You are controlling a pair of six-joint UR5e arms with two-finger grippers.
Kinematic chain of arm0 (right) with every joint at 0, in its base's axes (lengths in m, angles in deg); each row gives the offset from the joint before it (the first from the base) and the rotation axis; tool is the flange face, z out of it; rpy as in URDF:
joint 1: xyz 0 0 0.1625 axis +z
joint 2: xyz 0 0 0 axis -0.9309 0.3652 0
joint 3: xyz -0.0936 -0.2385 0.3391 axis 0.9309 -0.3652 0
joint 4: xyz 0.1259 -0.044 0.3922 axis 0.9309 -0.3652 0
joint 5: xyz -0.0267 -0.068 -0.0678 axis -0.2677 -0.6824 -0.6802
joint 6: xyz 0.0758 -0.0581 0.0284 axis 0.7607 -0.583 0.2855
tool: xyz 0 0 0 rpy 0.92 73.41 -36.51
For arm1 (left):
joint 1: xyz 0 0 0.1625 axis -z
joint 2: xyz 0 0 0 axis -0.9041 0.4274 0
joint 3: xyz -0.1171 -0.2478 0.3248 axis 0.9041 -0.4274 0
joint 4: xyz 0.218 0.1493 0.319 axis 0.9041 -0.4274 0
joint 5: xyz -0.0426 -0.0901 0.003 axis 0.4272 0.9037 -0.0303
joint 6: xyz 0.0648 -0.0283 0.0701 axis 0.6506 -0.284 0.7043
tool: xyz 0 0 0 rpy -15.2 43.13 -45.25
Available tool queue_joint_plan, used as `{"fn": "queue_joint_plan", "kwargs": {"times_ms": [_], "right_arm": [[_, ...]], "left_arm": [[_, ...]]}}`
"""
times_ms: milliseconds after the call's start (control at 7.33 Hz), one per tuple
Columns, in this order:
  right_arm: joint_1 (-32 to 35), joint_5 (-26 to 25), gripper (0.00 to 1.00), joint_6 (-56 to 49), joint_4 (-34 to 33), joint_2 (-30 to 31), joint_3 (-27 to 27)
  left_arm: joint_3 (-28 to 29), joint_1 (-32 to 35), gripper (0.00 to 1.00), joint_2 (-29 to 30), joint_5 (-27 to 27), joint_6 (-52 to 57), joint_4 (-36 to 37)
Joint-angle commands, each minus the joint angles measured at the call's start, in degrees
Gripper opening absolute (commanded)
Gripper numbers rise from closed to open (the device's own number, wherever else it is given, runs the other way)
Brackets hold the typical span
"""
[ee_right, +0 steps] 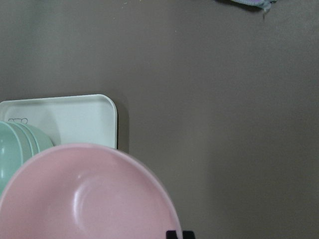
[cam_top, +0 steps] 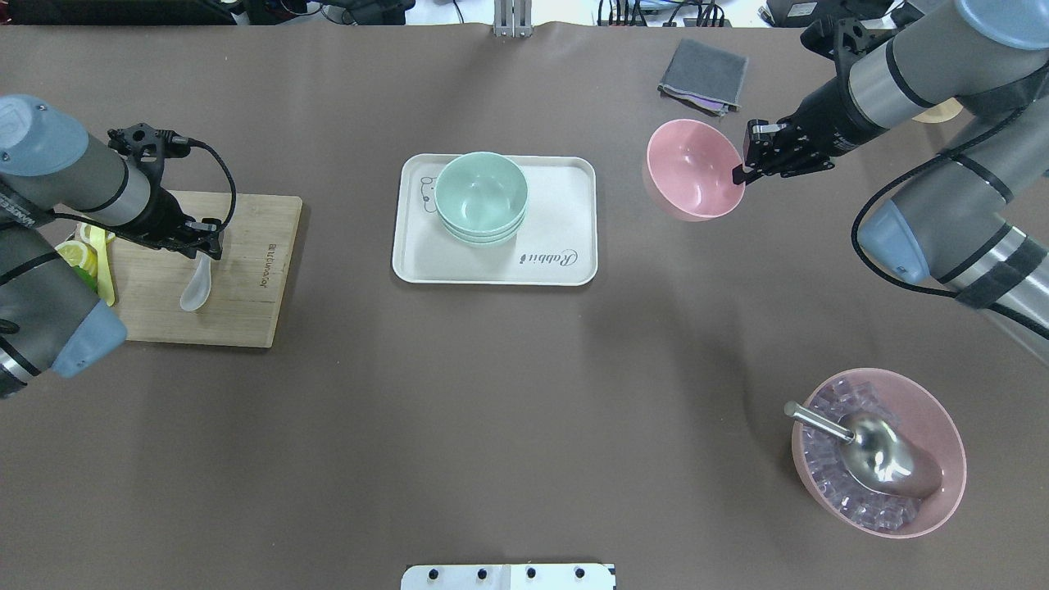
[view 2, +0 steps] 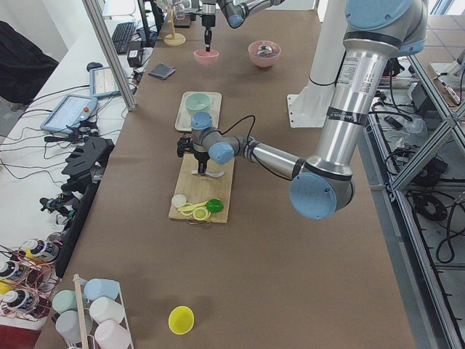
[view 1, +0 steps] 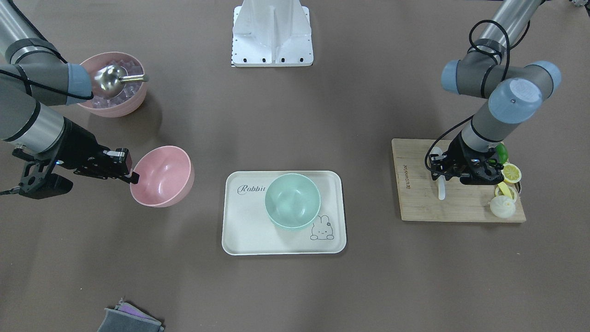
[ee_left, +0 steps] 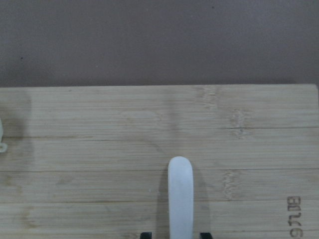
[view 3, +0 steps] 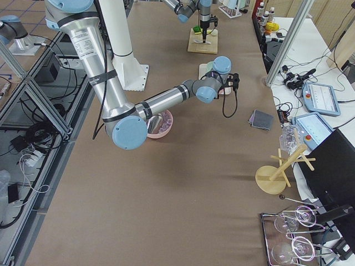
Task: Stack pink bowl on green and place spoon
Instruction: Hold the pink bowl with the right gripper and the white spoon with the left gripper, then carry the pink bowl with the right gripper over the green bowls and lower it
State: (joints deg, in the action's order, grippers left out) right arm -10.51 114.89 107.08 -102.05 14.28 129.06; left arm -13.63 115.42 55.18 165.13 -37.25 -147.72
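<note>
Two grippers were at work. Right gripper (cam_top: 740, 174) was pinched shut on the pink bowl (cam_top: 688, 168), gripping the rim on the side away from the tray (cam_top: 545, 213). The bowl looked tilted and, judging by its shadow, was probably held off the table, well apart from the tray. Green bowls (cam_top: 479, 192), a nested stack, sat near the middle of the tray with the top one empty.

Left gripper (cam_top: 206, 246) hung low over the board (cam_top: 246, 315), jaws straddling the spoon (cam_top: 195, 288) handle. The wrist view showed fingertips (ee_left: 145, 234) on either side with thin gaps, so I could not tell whether it was clamped. The spoon's scoop end lay on the board.

Step in hand, as I judged it, was carrying the pink bowl to the stack, with the spoon grasp being set up alongside. The next move called for swinging the bowl across to the tray, levelling it, centring it over the green bowls, then lowering and letting go. The rim pinch left the bowl canted, so it could seat crooked or nudge the stack. The spoon needed a firm close on the handle and a straight lift, and should wait until the bowl was seated.
</note>
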Motion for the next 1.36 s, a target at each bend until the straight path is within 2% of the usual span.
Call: {"fn": "queue_joint_plan", "kwargs": {"times_ms": [0,818,955,1227], "right_arm": [[-0.06,0.0,0.0,0.09,0.0,-0.32,0.07],[-0.41,0.0,0.0,5.35,0.09,-3.22,0.24],[-0.58,0.0,0.0,6.06,0.09,-3.66,0.24],[-0.85,0.0,0.0,7.46,0.09,-4.28,0.33]], "left_arm": [[0.14,-0.18,0.42,0.01,-0.88,-0.28,0.07],[0.5,-0.97,0.42,0.09,-1.15,-0.28,-0.01],[0.32,-0.97,0.36,0.09,-1.24,-0.36,0.07],[0.15,-0.97,0.07,-0.08,-2.46,-0.36,-0.01]]}}
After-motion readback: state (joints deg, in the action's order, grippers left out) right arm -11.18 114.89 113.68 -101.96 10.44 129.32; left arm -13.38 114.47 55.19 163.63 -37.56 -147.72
